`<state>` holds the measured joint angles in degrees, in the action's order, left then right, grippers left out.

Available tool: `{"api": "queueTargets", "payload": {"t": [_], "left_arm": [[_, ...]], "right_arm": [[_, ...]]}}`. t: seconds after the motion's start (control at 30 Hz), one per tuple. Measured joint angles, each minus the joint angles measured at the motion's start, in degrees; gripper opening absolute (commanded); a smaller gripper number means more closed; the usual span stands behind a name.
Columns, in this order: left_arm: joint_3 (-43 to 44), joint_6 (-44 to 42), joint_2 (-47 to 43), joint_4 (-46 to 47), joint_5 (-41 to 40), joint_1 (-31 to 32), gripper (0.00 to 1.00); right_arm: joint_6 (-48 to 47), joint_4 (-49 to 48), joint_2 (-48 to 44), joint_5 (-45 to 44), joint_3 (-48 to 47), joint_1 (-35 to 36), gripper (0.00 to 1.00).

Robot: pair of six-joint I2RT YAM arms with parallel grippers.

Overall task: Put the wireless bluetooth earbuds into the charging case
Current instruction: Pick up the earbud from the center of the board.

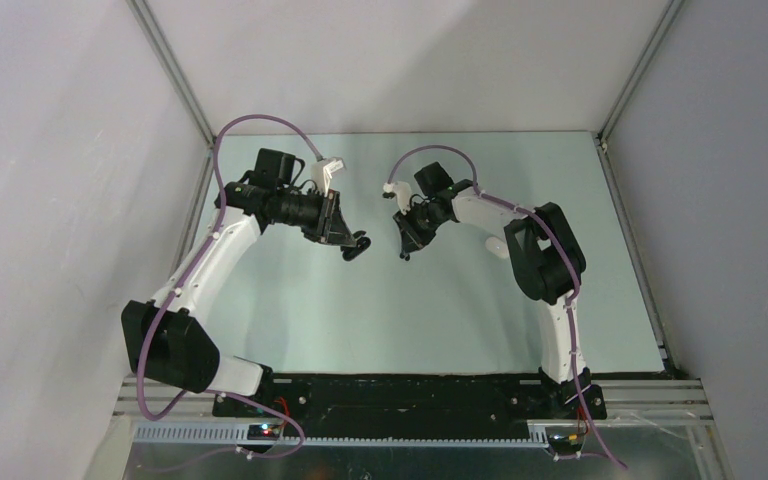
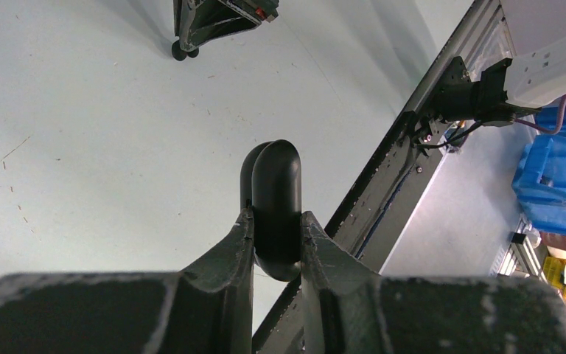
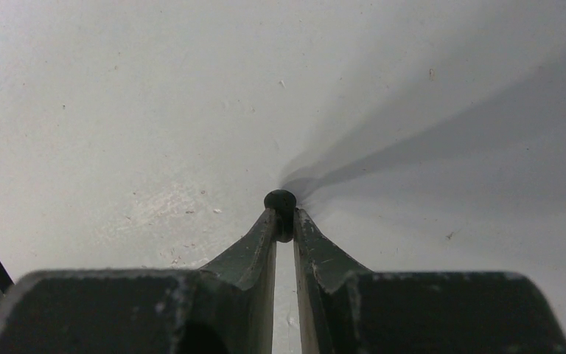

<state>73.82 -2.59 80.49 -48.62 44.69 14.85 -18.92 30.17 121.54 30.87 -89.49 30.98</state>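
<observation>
My left gripper (image 1: 356, 246) is shut on a black oval charging case (image 2: 276, 199) and holds it edge-on above the table; the same case shows in the top view (image 1: 360, 244). A second rounded edge behind it may be its lid. My right gripper (image 1: 405, 250) faces it a short gap away. In the right wrist view that gripper (image 3: 285, 218) is shut on a tiny black earbud (image 3: 281, 202) pinched at the fingertips. A white oval case (image 1: 495, 246) lies on the table, partly hidden by the right arm. The other earbuds are out of view.
The pale green table (image 1: 380, 320) is enclosed by grey walls with metal corner posts (image 1: 175, 70). A black and aluminium rail (image 2: 405, 155) runs along the near edge. Blue bins (image 2: 553, 177) stand beyond it, off the table. The right gripper's tip shows in the left wrist view (image 2: 191, 33).
</observation>
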Motion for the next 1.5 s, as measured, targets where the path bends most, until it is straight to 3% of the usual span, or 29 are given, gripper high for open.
{"api": "queueTargets", "payload": {"t": [0.7,0.8,0.93,1.1,1.27,1.37,1.5], "left_arm": [[0.0,0.0,0.0,0.0,0.0,0.0,0.0],[0.0,0.0,0.0,0.0,0.0,0.0,0.0],[0.0,0.0,0.0,0.0,0.0,0.0,0.0],[0.0,0.0,0.0,0.0,0.0,0.0,0.0],[0.0,0.0,0.9,0.0,0.1,0.0,0.0],[0.7,-0.1,2.3,-0.1,0.6,0.0,0.0],[2.6,-0.9,4.4,-0.2,0.6,0.5,0.0]], "right_arm": [[-1.4,1.0,0.0,-0.2,0.3,0.0,0.16],[-1.4,1.1,0.0,-0.2,0.5,0.0,0.13],[-1.7,1.1,0.0,-0.2,0.5,0.0,0.0],[-3.3,1.3,0.0,0.3,0.5,-0.2,0.0],[-11.2,6.8,-2.1,3.5,0.0,-1.0,0.0],[-21.2,13.0,-7.7,6.7,0.0,-2.0,0.0],[-41.1,23.3,-21.8,7.6,-0.3,-2.3,0.0]]}}
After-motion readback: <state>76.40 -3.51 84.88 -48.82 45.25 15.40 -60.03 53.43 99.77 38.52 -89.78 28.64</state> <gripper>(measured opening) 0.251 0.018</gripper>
